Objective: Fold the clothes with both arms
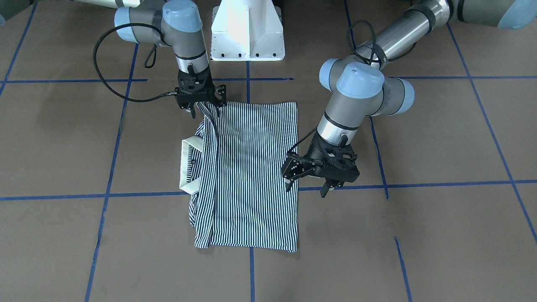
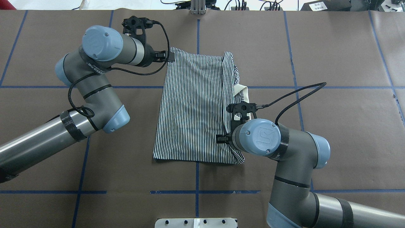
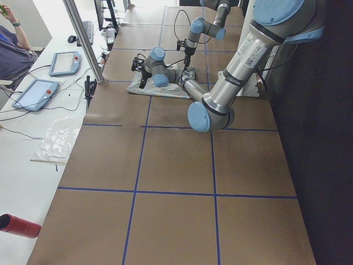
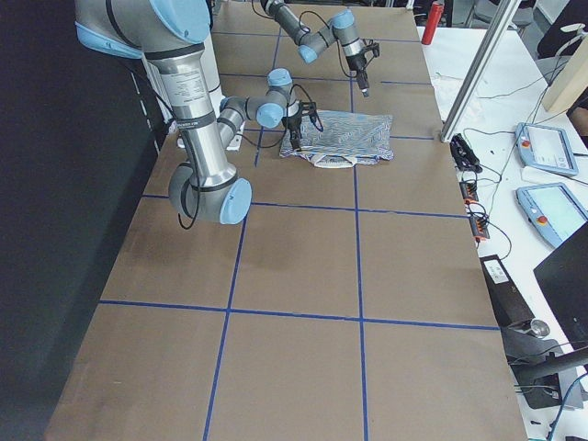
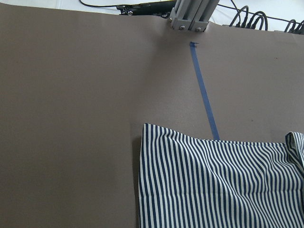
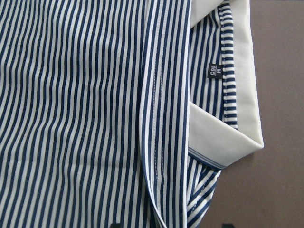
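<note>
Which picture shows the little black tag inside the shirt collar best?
The right wrist-mounted view: the black tag is close and sharp, beside the cream collar. The front-facing view shows it as a speck; overhead and exterior right show only collar; the other two show neither.

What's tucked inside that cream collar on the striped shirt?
A small black size label on striped fabric shows inside the collar. The shirt folds over the rest, hiding any buttons.

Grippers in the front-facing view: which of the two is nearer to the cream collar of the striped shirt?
The right gripper: it is at the edge of the shirt where the collar lies. The left gripper hangs at the opposite edge.
</note>
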Controlling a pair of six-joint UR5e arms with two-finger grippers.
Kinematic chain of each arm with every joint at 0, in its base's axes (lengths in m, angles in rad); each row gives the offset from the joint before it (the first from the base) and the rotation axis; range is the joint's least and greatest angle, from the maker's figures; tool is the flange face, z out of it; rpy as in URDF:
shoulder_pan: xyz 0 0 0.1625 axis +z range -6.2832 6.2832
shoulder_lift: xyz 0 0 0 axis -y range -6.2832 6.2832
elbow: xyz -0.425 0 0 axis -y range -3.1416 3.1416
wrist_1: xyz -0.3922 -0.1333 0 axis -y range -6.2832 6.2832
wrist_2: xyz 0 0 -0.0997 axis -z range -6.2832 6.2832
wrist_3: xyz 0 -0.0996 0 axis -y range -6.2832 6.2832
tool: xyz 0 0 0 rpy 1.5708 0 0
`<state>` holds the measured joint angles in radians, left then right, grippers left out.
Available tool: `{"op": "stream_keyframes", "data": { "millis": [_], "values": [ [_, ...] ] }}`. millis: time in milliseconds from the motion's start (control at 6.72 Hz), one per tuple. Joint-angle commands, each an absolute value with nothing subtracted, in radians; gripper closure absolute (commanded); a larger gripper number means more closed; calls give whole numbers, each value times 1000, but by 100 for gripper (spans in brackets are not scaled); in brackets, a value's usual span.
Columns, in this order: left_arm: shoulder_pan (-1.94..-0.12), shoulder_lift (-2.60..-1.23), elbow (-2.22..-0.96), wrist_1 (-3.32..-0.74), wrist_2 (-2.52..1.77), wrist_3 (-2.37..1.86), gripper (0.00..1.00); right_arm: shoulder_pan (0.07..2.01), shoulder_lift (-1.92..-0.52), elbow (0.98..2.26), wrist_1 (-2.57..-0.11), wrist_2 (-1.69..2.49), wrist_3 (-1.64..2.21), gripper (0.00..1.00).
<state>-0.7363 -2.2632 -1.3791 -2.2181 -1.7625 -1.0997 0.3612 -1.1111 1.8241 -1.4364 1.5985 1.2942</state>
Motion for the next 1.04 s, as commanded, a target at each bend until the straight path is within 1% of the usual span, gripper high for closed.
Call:
{"op": "stream_keyframes", "data": {
  "millis": [0, 149, 297, 446, 595, 744, 892],
  "values": [
    [-736, -2260, -1378, -2218, -1763, -1100, 0, 356, -1111, 1793, -1387, 1598, 1290, 42],
    [-735, -2260, -1378, -2218, -1763, -1100, 0, 354, -1112, 1784, -1387, 1600, 1290, 42],
    [-736, -2260, -1378, -2218, -1763, -1100, 0, 354, -1112, 1783, -1387, 1600, 1289, 47],
    [-736, -2260, -1378, -2218, -1763, -1100, 0, 354, -1115, 1784, -1387, 1603, 1289, 63],
    [-735, -2260, -1378, -2218, -1763, -1100, 0, 354, -1118, 1784, -1387, 1605, 1289, 76],
    [-735, -2260, -1378, -2218, -1763, -1100, 0, 351, -1120, 1784, -1387, 1605, 1290, 78],
    [-735, -2260, -1376, -2218, -1763, -1100, 0, 348, -1120, 1787, -1387, 1605, 1290, 78]
  ]
}}
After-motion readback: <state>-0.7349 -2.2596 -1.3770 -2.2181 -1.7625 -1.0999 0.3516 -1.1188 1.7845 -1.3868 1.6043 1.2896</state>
